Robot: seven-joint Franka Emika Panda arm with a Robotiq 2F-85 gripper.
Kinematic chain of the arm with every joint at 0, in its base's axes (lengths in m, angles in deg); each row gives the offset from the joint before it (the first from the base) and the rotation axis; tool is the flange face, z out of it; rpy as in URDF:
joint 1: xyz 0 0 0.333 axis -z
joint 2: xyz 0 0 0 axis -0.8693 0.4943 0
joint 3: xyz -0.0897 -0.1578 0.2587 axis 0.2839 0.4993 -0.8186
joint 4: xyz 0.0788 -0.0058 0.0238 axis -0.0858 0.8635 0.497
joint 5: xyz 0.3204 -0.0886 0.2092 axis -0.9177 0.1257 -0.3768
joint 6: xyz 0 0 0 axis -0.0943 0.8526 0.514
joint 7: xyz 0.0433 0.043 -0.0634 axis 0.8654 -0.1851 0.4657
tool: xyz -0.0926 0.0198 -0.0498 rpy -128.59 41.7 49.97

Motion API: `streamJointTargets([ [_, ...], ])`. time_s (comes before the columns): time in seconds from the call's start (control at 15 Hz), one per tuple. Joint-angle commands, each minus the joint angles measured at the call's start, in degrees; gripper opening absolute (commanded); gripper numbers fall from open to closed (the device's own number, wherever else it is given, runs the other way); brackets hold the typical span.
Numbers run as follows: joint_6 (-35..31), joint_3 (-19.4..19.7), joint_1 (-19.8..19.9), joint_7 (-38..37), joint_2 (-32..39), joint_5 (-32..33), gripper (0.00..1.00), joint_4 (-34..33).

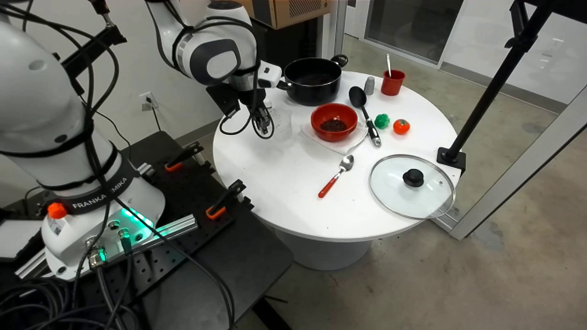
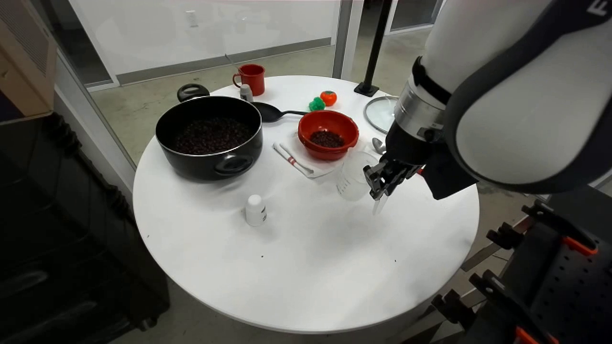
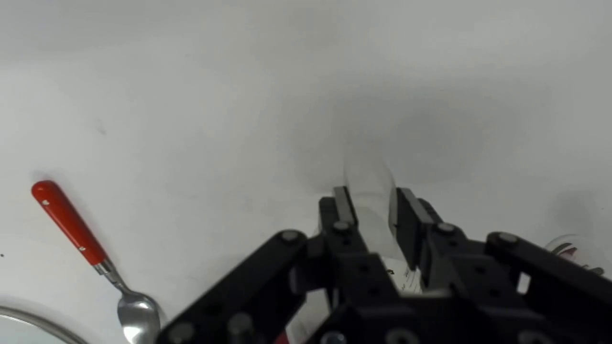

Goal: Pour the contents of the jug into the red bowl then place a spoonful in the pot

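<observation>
Clear jug (image 2: 353,177) held by its handle between the fingers (image 3: 410,224)

In an exterior view, the red bowl (image 1: 334,110) holds dark beans (image 1: 334,125) and sits on a white cloth (image 1: 345,146) on the round desk (image 1: 275,183). The black pot (image 1: 314,95) stands near it; a black ladle (image 1: 370,128) lies just beside the red bowl. A red-handled spoon (image 1: 333,180) and a glass lid (image 1: 412,178) lie nearer the camera.

In an exterior view, dark beans (image 2: 213,136) cover the pot's floor. The jug is near the red bowl; I cannot tell whether its base touches the desk.

In the wrist view, the fingers stand narrow, the handle pinched between them; the spoon lies well apart to the left.
</observation>
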Motion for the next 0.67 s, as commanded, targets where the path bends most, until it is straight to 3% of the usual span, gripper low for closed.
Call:
streamJointTargets([
  [0.0, -0.28, 5.72, -5.15, -1.87, 5.57, -1.43, 0.07, -3.86],
  [0.2, 0.28, 8.76, -7.70, -2.76, 9.26, -2.34, 0.07, -6.20],
  [0.47, 1.72, 9.48, -8.40, -3.58, 11.32, -3.23, 0.07, -7.83],
  [0.53, 2.20, 9.28, -8.16, -3.67, 11.24, -3.27, 0.51, -7.88],
  [0.6, 2.58, 8.83, -7.57, -3.54, 10.83, -3.20, 0.54, -7.76],
])
